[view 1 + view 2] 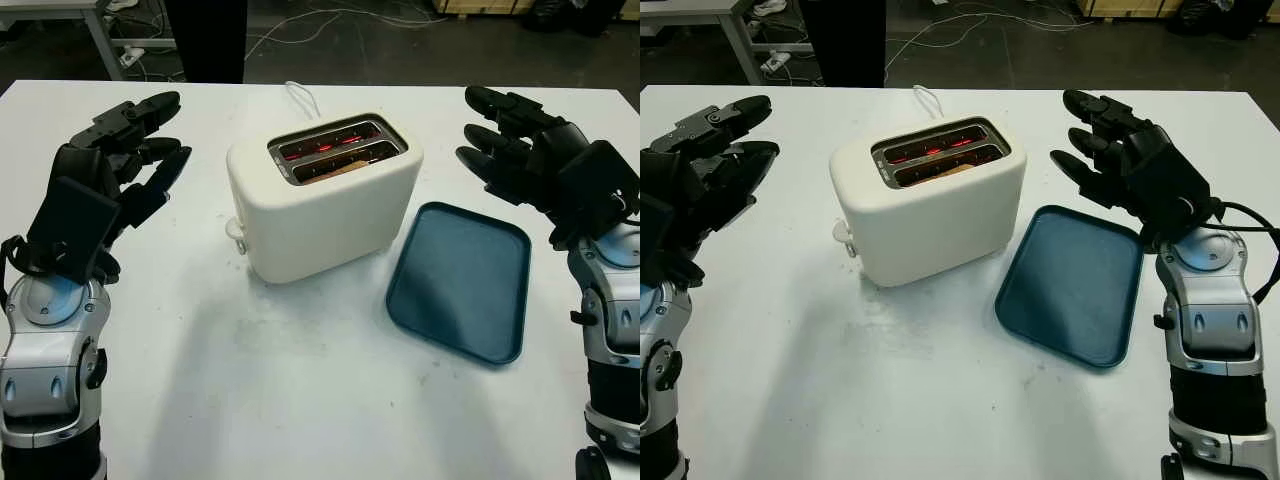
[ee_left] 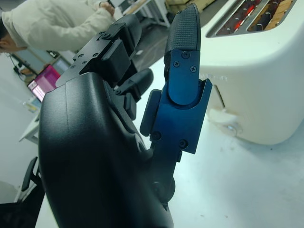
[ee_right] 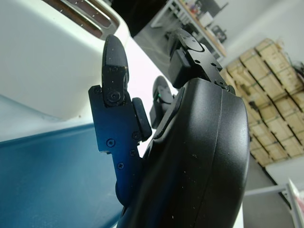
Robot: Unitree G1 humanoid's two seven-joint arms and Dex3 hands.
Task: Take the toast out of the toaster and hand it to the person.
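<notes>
A cream two-slot toaster (image 1: 322, 195) sits mid-frame on the white desk (image 1: 300, 400), elements glowing red around the toast (image 1: 335, 168) down in its nearer slot. The left hand (image 1: 120, 165) and right hand (image 1: 520, 150) flank it, open and empty, placed to reach in. A blue tray (image 1: 462, 280) lies at centre right.

Dark workshop floor behind a white desk (image 1: 300, 400).
Cables (image 1: 300, 25) trailed across the floor (image 1: 400, 50) at upper centre; stacked cartons (image 3: 278, 85) stood at right.
</notes>
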